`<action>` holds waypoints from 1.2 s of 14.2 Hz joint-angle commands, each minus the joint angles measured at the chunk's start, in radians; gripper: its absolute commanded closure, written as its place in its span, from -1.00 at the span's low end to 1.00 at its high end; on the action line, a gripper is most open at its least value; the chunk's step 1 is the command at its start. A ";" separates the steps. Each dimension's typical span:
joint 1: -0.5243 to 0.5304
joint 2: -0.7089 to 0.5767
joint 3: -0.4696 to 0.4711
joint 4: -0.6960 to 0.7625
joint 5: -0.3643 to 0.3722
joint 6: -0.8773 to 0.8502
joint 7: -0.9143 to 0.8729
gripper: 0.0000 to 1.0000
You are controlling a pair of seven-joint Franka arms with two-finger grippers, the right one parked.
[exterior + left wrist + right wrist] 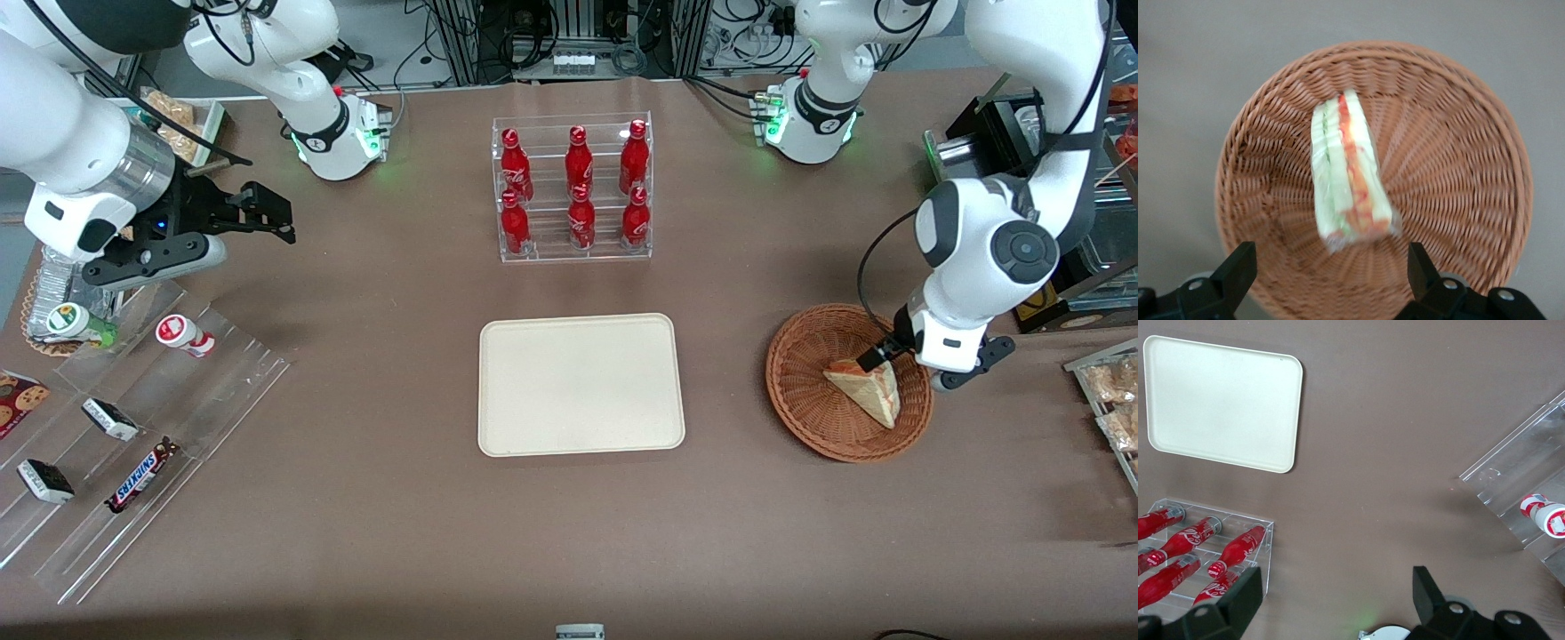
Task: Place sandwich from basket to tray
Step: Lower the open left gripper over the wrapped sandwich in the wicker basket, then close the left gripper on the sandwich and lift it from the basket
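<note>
The sandwich [867, 388], a pale wedge with red-orange and green filling, lies in the reddish-brown wicker basket [805, 409] toward the working arm's end of the table. In the left wrist view the sandwich [1348, 177] lies in clear wrap inside the basket [1458, 167]. My left gripper [876, 356] hangs just above the basket, over the sandwich's farther end. Its fingers [1238, 267] are spread wide with nothing between them, so the gripper [1328, 267] is open. The cream-beige tray [582, 384] lies bare at the table's middle, also seen in the right wrist view [1221, 403].
A clear rack of red cola bottles [573, 188] stands farther from the camera than the tray. Clear stepped racks with snacks [133, 427] lie toward the parked arm's end. Packaged pastries [1111, 391] and a black box [1005, 133] sit beside the basket at the working arm's end.
</note>
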 commanded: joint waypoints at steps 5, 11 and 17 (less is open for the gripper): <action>0.010 0.090 -0.001 0.006 0.012 0.110 -0.269 0.77; -0.069 0.087 -0.013 0.200 0.015 -0.153 -0.262 0.97; -0.334 0.154 -0.015 0.337 -0.019 -0.169 -0.312 0.96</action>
